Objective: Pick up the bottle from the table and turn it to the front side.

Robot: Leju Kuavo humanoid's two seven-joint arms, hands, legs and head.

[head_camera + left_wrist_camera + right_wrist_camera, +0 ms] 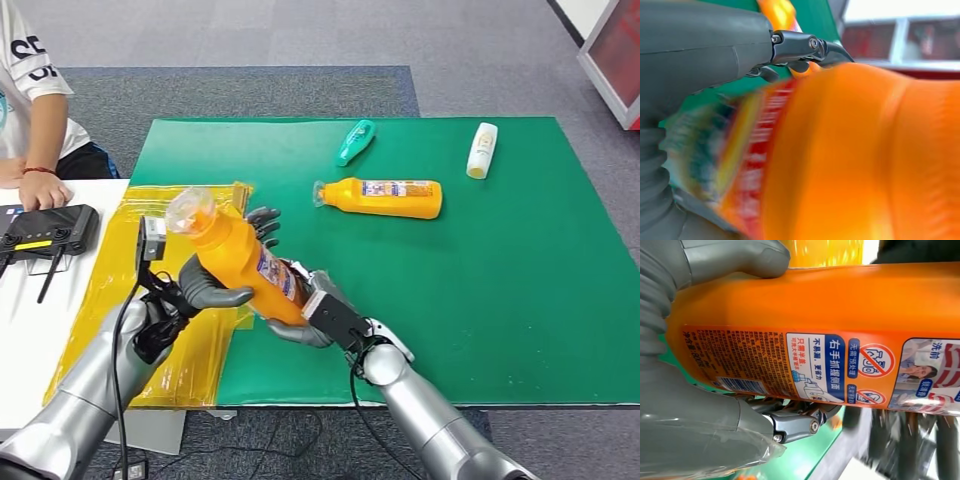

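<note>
Orange bottle [245, 262] held aloft between both hands, left hand [198, 287] wrapping its neck end, right hand [313, 312] gripping its base, likely for rotating it.

Place: a robot test lab or demo room.
Floor: grey carpet [483, 40] beyond the hands.
Work surface: green mat [528, 290] under the right hand [317, 315], yellow sheet [113, 300] under the left hand [192, 290].
Equipment: black controller [49, 232] past the left hand, a seated person [34, 110] beside it.
Props: spare bottles [381, 197] lying beyond both hands.
</note>
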